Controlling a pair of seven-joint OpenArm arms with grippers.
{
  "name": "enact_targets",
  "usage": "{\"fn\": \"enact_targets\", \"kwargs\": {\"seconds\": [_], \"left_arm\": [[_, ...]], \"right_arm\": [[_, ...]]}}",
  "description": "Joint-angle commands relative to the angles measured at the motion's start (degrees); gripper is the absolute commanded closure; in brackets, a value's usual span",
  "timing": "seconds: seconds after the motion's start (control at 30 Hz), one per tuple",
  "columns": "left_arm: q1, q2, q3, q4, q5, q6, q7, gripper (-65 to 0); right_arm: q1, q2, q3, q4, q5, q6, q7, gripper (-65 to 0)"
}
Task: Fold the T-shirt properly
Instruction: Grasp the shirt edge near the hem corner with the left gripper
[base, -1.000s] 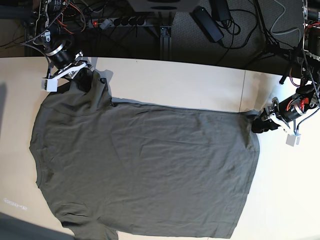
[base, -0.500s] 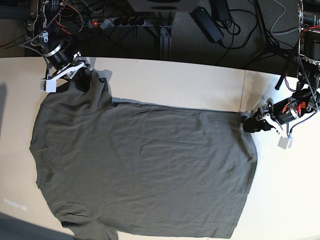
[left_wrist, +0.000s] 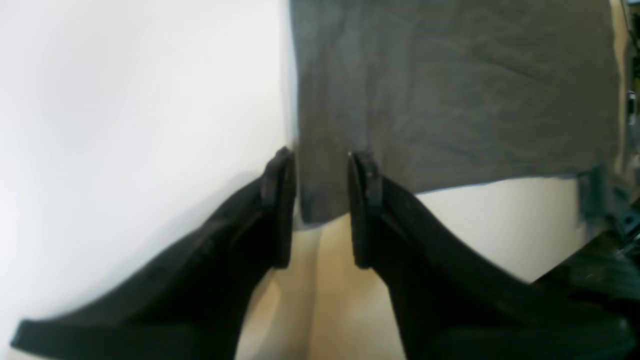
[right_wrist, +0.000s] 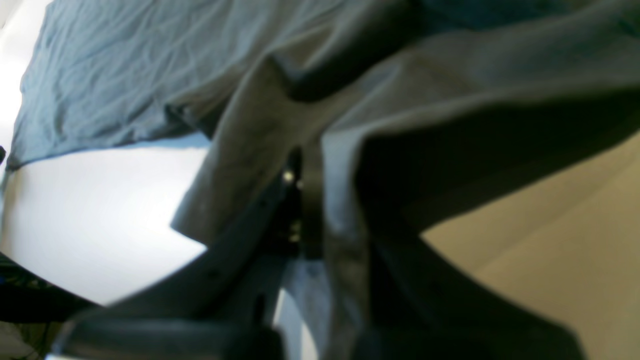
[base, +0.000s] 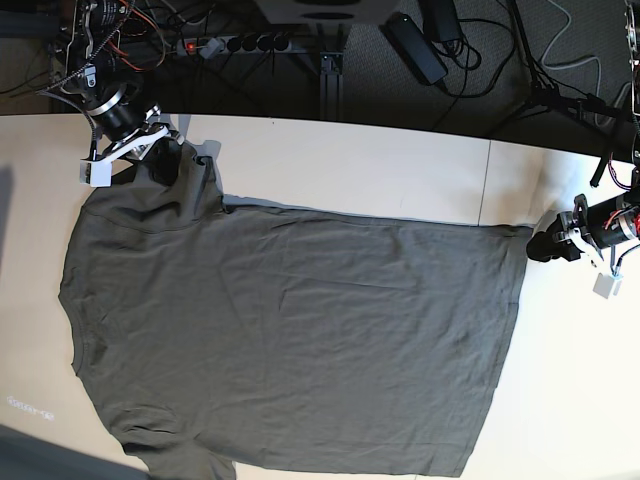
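T-shirt (base: 290, 340) lies spread flat on the worktop (base: 400, 180), collar side toward the base view's left. Left end effector (left_wrist: 320, 210): jaws parted, hovering above and beside the hem corner, not visibly pinching it. Right end effector (right_wrist: 300, 200): clamped on the sleeve fabric, which drapes over its fingers. Worktop is pale beige. Beyond its far edge: dark floor, cables, a power strip (base: 235, 44). Both arms reach in low from opposite ends.
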Motion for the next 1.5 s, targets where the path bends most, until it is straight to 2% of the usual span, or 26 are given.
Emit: {"fn": "enact_targets", "kwargs": {"seconds": [0.0, 0.17, 0.47, 0.57, 0.8, 1.1, 1.33, 1.47], "left_arm": [[-1.27, -1.64, -0.50, 0.66, -1.92, -1.42, -0.94, -21.5], [-1.25, -2.60, -0.50, 0.66, -1.38, -1.44, -1.62, -21.5], [-1.22, -3.82, -0.48, 0.66, 7.26, -1.60, -1.68, -21.7], [-1.22, -3.69, -0.37, 0.66, 6.80, -1.33, -1.64, -27.4], [-1.22, -3.48, -0.35, 0.66, 2.19, -1.31, 0.09, -27.6], [-1.22, 1.07, -0.26, 0.66, 7.02, 0.61, 3.32, -27.5], [-1.07, 2.73, -0.09, 0.66, 7.32, 0.59, 3.76, -27.5], [-1.09, 3.80, 2.60, 0.66, 7.43, 0.61, 3.74, -27.5]], "right_arm": [[-0.37, 0.76, 0.26, -0.09, -2.14, -0.37, -2.56, 0.0], [-0.37, 0.74, 0.26, -0.09, -2.14, -0.39, -2.56, 0.0], [-0.26, 0.76, 0.26, -0.09, -2.14, -0.37, -2.56, 0.0], [-0.22, 0.74, 0.26, -0.09, -2.12, -0.37, -2.54, 0.0], [-0.24, 0.74, 0.26, -0.09, -2.14, -0.37, -2.56, 0.0], [-0.22, 0.74, 0.26, -0.09, -2.12, -0.37, -2.54, 0.0], [-0.22, 0.76, 0.26, -0.09, -2.12, -0.37, -2.54, 0.0], [-0.22, 0.74, 0.26, -0.09, -2.10, -0.37, -2.54, 0.0]]}}
